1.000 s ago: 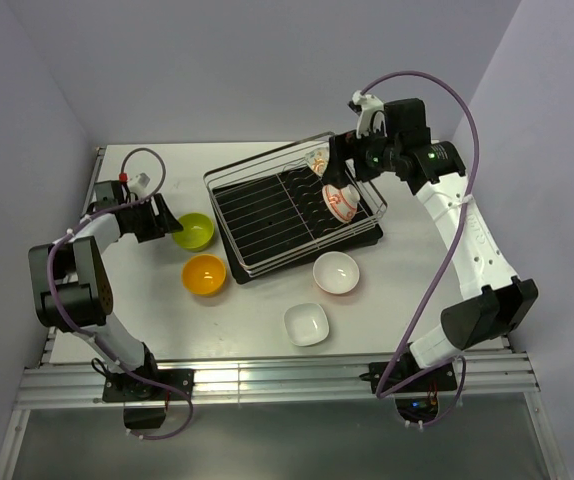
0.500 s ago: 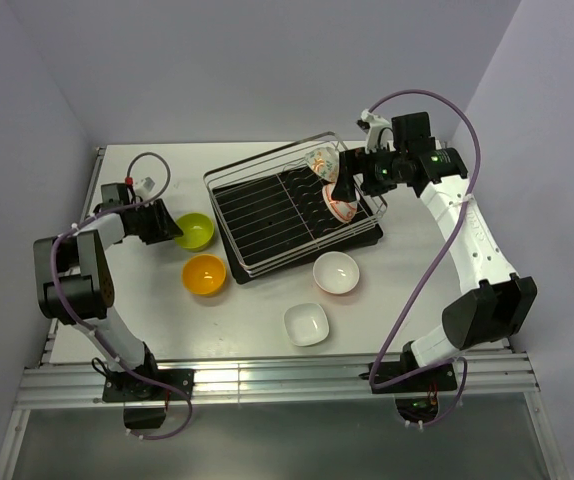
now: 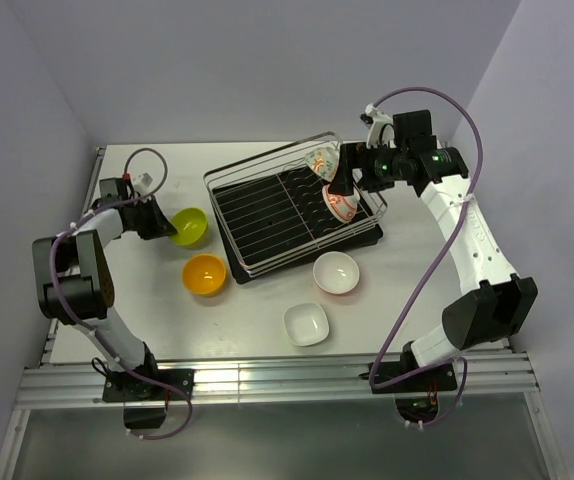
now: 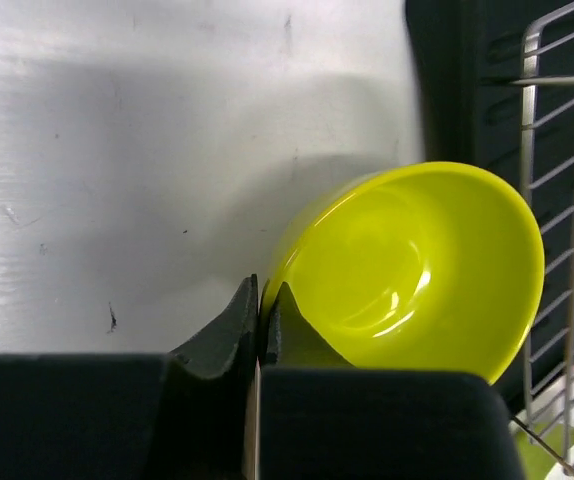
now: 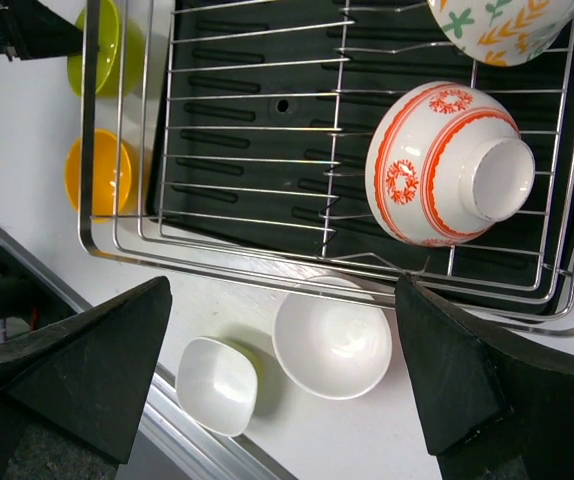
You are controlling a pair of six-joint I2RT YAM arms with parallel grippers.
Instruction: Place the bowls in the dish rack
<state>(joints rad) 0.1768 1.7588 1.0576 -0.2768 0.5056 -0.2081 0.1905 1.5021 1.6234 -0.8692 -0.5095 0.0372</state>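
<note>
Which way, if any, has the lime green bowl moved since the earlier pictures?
Yes, slightly: held by the left gripper, the lime green bowl has shifted left in the top view, away from the dish rack.

Your left gripper [image 4: 259, 312] pinches tight, the lime bowl [image 4: 417, 270] rim caught between its fingers. Your right gripper [image 5: 283, 300] points down, fingers spread wide apart.
</note>
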